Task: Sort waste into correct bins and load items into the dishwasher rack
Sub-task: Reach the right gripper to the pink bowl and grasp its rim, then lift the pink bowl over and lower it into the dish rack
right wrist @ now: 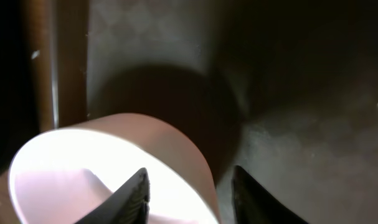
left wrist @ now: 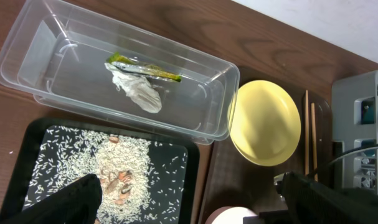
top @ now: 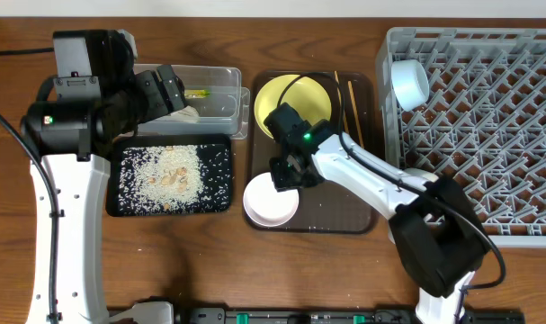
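Note:
The white bowl (top: pixel 265 205) stands on the front of the brown serving tray (top: pixel 344 211). My right gripper (top: pixel 286 175) is closing and straddles the bowl's rim (right wrist: pixel 176 143), one finger inside and one outside. The yellow plate (top: pixel 290 97) and two chopsticks (top: pixel 349 101) lie at the tray's back. The clear tub (left wrist: pixel 27 43) holds the wrapper (left wrist: pixel 148 71) and the napkin (left wrist: pixel 139 93). The black tray (top: pixel 219 202) holds rice and scraps (left wrist: pixel 117 168). My left gripper (left wrist: pixel 195 205) is open and empty above both bins. The light blue bowl (top: pixel 409 81) lies in the rack (top: pixel 488 135). The white cup is in the rack.
The rack fills the right side of the table, right next to the serving tray. The tub and black tray sit one behind the other left of the serving tray. Bare wooden table (top: pixel 210 261) lies in front of the trays.

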`<action>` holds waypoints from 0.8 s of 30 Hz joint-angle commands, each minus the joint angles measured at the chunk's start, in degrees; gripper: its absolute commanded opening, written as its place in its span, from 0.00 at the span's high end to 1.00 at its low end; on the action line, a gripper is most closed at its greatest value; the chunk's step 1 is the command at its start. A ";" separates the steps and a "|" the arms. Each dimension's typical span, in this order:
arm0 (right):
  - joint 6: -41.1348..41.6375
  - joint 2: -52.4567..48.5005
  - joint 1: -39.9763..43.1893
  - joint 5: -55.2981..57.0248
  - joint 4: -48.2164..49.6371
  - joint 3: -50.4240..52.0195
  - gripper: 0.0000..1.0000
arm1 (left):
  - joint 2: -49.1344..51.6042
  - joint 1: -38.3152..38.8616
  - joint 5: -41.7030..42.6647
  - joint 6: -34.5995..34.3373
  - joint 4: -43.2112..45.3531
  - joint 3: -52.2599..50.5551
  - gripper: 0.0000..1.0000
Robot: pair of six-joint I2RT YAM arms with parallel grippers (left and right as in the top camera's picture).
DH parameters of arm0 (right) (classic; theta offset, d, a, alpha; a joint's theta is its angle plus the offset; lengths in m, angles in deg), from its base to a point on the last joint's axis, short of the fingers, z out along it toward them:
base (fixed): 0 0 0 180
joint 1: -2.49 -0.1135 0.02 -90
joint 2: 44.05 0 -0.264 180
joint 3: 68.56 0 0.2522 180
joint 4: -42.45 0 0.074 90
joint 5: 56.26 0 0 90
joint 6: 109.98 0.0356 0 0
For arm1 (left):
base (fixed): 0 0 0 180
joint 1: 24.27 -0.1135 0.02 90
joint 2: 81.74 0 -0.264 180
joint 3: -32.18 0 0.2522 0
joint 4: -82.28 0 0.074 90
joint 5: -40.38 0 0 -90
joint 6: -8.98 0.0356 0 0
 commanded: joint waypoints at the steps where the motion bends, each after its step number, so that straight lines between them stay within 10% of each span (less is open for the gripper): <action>1: 2.19 -0.33 0.68 -0.09 -0.07 -0.11 0.69 | 0.13 -0.24 -0.55 0.52 -0.13 0.72 0.05; 6: 2.16 -0.33 0.72 -0.24 -0.17 -0.13 0.99 | 0.13 -0.24 -0.55 0.52 -0.13 0.70 0.05; 24: -3.02 25.07 15.41 27.69 -14.32 -10.10 0.99 | 0.13 -0.24 -0.55 0.52 -0.13 0.70 0.04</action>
